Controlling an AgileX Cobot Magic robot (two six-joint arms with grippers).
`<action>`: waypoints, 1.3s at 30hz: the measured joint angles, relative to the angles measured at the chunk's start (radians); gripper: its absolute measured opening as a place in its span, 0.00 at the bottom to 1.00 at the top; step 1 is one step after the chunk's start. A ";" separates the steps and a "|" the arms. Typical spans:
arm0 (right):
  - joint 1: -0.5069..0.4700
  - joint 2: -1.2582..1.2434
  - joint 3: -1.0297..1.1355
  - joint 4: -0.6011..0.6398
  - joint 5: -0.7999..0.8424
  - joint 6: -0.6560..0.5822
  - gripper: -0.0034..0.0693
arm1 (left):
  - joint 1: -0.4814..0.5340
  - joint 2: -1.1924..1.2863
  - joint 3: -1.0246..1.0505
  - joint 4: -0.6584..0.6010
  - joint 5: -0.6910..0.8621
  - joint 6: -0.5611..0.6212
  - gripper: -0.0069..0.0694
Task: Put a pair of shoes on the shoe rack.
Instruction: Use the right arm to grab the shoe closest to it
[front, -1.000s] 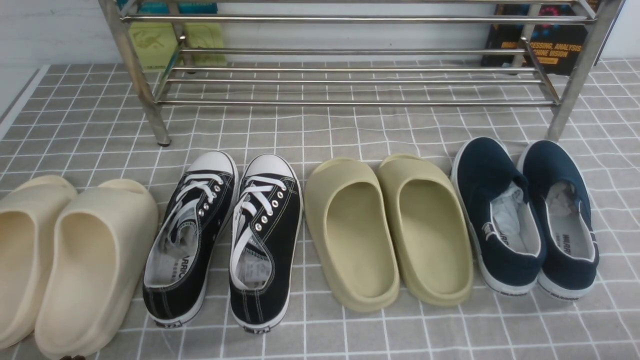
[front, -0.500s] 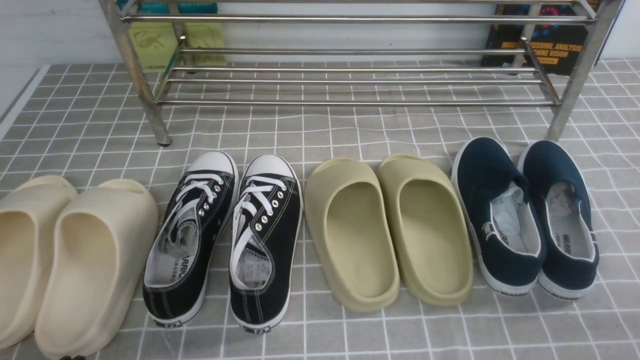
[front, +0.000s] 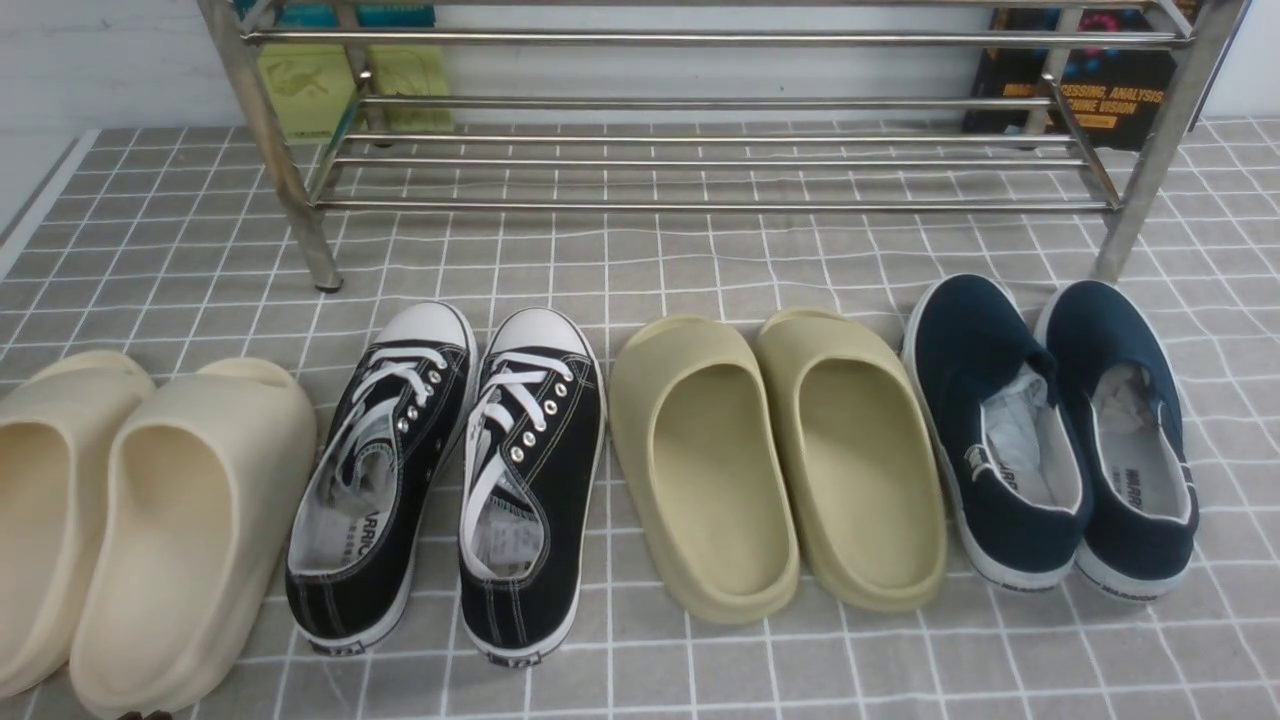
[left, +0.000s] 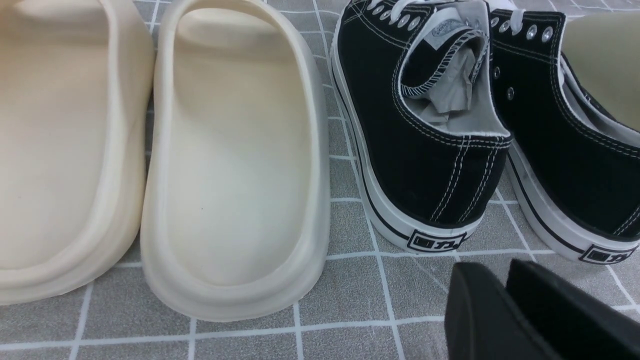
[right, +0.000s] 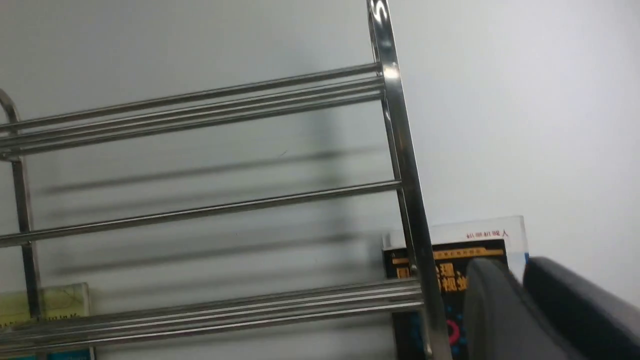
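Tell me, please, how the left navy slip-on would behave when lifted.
The left navy slip-on looks like soft canvas, so its collar probably yields when pinched; paper stuffing may stiffen it. Its flat sole shouldn't roll.

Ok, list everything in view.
navy slip-on sneakers: two, navy, white soles, row's right end
olive foam slides: two, olive, left of those
black lace-up sneakers: two, black, white toe caps, further left
cream foam slides: two, cream, row's left end
shoe rack: one, shiny steel, behind the row
book: one, black, behind the rack's right end
yellow-green item: one, kind unclear, behind the rack's left end
checked cloth: one, grey, under the shoes
left gripper: one, black, by the black sneakers' heels
right gripper: one, black, facing the rack
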 joint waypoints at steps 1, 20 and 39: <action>0.000 0.054 -0.066 -0.004 0.061 0.000 0.09 | 0.000 0.000 0.000 0.000 0.000 0.000 0.22; 0.373 1.233 -0.883 -0.029 1.003 -0.091 0.27 | 0.000 0.000 0.000 0.000 0.000 0.000 0.24; 0.474 1.712 -1.073 -0.089 1.086 0.000 0.13 | 0.000 0.000 0.000 0.000 0.000 0.000 0.24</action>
